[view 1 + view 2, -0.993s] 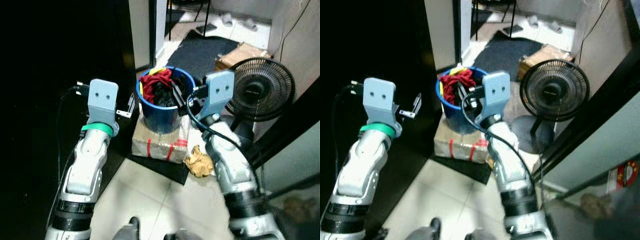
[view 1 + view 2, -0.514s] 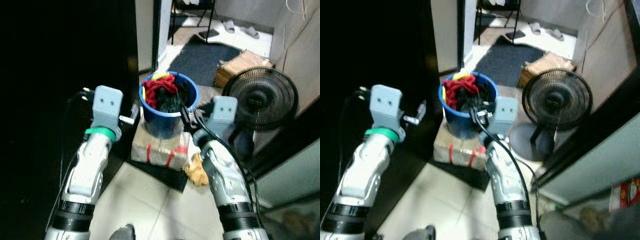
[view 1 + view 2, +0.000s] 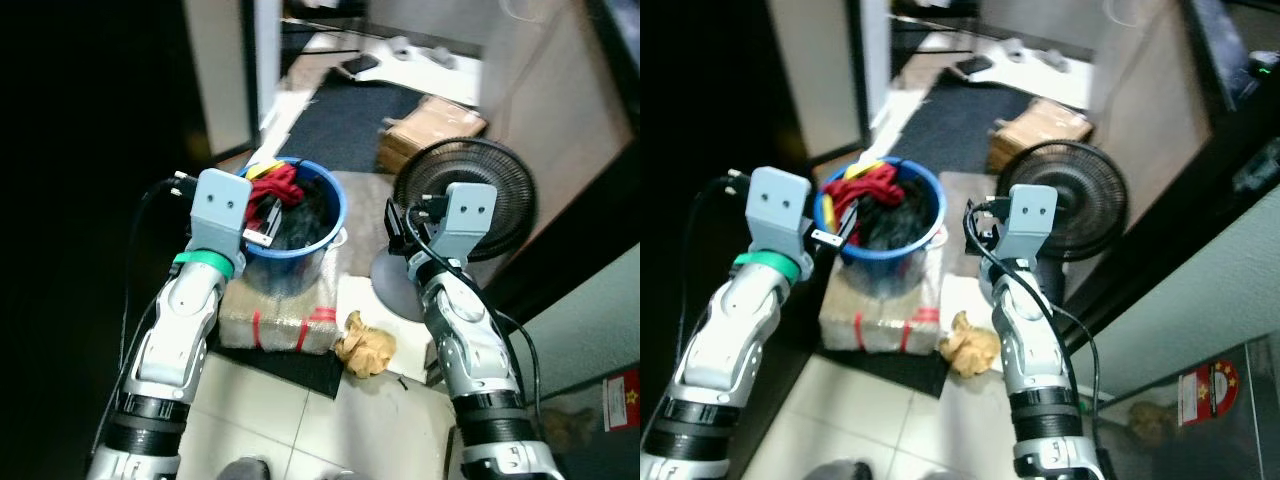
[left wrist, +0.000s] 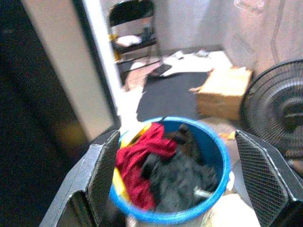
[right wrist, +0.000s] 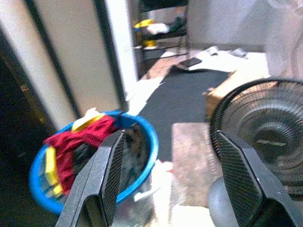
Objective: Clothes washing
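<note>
Pale glossy floor tiles [image 3: 300,420] and a dark ribbed mat [image 3: 350,125] surround a taped cardboard box [image 3: 280,320] bearing the round blue plastic bucket [image 3: 300,250] of rumpled red and black clothes [image 4: 161,161], flanked by the wide-spread left gripper [image 4: 189,179] and empty, parted right gripper [image 5: 165,184].

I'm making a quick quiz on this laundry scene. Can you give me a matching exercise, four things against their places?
Things:
1. blue bucket
2. black fan
3. crumpled brown paper
4. red garment

Places:
A. on the floor beside the wrapped box
B. on top of the wrapped box
C. inside the bucket
D. behind the right pincer

Pairs: 1-B, 2-D, 3-A, 4-C
</note>
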`<state>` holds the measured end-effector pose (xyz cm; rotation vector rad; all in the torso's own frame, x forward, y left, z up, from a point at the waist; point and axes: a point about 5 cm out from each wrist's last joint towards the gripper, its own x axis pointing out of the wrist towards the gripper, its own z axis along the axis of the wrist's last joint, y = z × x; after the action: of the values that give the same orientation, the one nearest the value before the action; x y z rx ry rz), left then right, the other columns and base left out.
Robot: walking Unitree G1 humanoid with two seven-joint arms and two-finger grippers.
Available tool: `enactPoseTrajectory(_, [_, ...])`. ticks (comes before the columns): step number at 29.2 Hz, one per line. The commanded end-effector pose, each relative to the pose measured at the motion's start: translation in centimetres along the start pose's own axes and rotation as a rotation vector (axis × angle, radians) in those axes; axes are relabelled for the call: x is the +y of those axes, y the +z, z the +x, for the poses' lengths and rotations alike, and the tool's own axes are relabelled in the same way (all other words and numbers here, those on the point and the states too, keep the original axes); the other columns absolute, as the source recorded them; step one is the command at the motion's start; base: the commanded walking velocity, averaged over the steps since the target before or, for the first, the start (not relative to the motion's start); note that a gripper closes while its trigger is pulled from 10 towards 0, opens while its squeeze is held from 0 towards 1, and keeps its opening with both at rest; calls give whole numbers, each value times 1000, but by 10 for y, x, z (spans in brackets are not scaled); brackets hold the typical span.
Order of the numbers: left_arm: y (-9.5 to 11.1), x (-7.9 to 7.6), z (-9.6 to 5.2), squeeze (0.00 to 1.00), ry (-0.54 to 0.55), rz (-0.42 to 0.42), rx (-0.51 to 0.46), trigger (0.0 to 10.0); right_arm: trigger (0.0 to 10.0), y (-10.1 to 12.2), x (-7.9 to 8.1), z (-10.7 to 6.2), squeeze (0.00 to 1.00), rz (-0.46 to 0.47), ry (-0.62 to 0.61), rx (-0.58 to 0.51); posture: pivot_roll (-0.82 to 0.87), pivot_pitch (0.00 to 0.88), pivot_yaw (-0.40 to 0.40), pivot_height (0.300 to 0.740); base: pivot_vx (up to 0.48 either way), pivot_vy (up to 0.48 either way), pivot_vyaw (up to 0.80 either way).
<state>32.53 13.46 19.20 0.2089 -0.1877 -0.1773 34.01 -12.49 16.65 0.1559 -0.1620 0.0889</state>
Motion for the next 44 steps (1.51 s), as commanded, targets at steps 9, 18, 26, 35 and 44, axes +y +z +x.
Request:
enactPoseTrajectory(9, [-5, 0, -2, 0, -2, -1, 16, 10000, 10000, 0, 2, 2, 0, -26, 9, -7, 27, 67, 3, 740, 425, 0, 0])
enactPoseTrajectory(18, [-5, 0, -1, 0, 0, -1, 18, 10000, 10000, 3, 9, 3, 0, -43, 53, -24, 30, 71, 4, 740, 118, 0, 0])
enactPoseTrajectory(26, [-5, 0, -1, 0, -3, 4, 11, 10000, 10000, 3, 12, 3, 0, -43, 67, -28, 31, 71, 4, 740, 427, 0, 0])
enactPoseTrajectory(35, [-5, 0, -1, 0, -3, 3, 12, 10000, 10000, 3, 12, 4, 0, -47, 73, -32, 29, 70, 4, 740, 440, 0, 0])
enactPoseTrajectory(44, [-6, 0, 0, 0, 5, -3, 18, 10000, 10000, 3, 13, 5, 0, -49, 79, -33, 30, 65, 2, 740, 294, 0, 0])
